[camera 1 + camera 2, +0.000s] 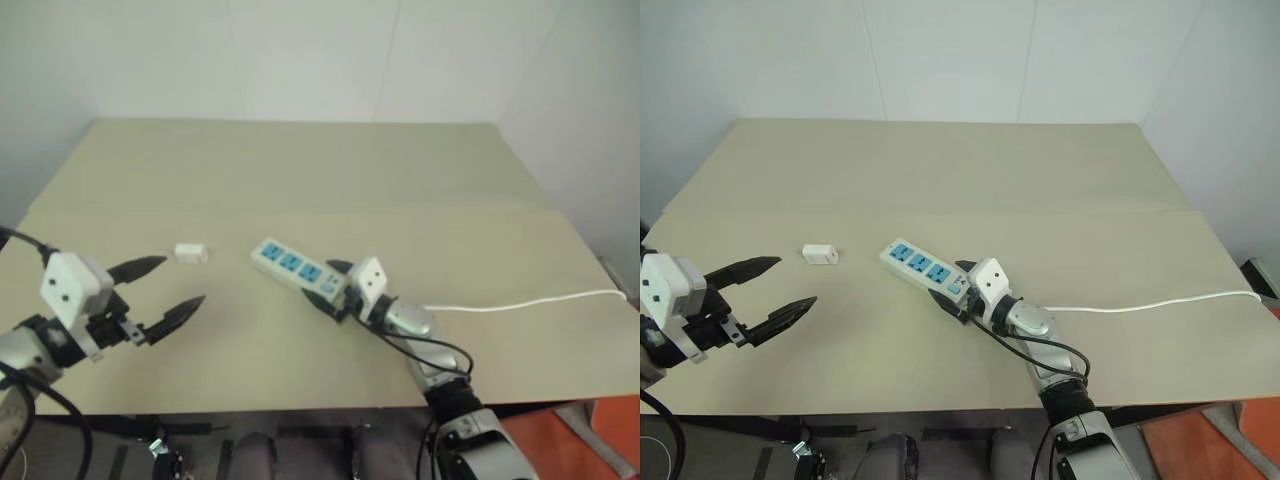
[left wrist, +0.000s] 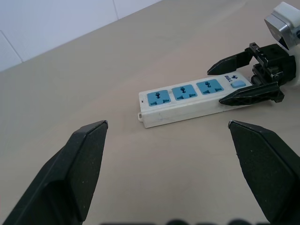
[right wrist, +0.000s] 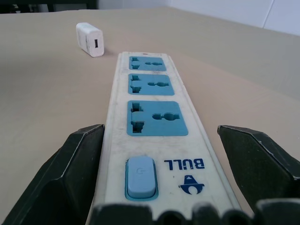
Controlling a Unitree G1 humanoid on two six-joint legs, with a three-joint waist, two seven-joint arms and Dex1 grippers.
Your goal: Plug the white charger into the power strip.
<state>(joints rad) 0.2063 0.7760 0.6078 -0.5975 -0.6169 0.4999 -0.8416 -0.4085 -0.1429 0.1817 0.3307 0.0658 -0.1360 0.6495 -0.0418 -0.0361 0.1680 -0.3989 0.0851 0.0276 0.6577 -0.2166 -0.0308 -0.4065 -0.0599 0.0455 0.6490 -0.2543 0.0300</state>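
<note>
3 sockets: the power strip (image 1: 298, 268) lies flat and slanted near the middle of the table (image 1: 300, 170), closer to the front edge than the back; all 3 blue sockets are bare, and its cord (image 1: 520, 303) runs off toward the right edge.
Charger: the white charger (image 1: 191, 253) lies on its side just left of the strip's free end, apart from it, toward the table's left edge, with nothing holding it.
Right gripper: the right gripper (image 1: 335, 287) straddles the strip's switch end, jaws wide apart, 1 finger on each side; whether they touch the strip I cannot tell.
Left gripper: the left gripper (image 1: 165, 292) hangs near the front-left corner, jaws spread and empty, short of the charger.
Step in hand: likely pinning the strip with the right arm.
Doing it well: close squarely on the switch end, clear of the sockets, so the strip cannot swivel; then take the charger by its long sides, prongs free.
</note>
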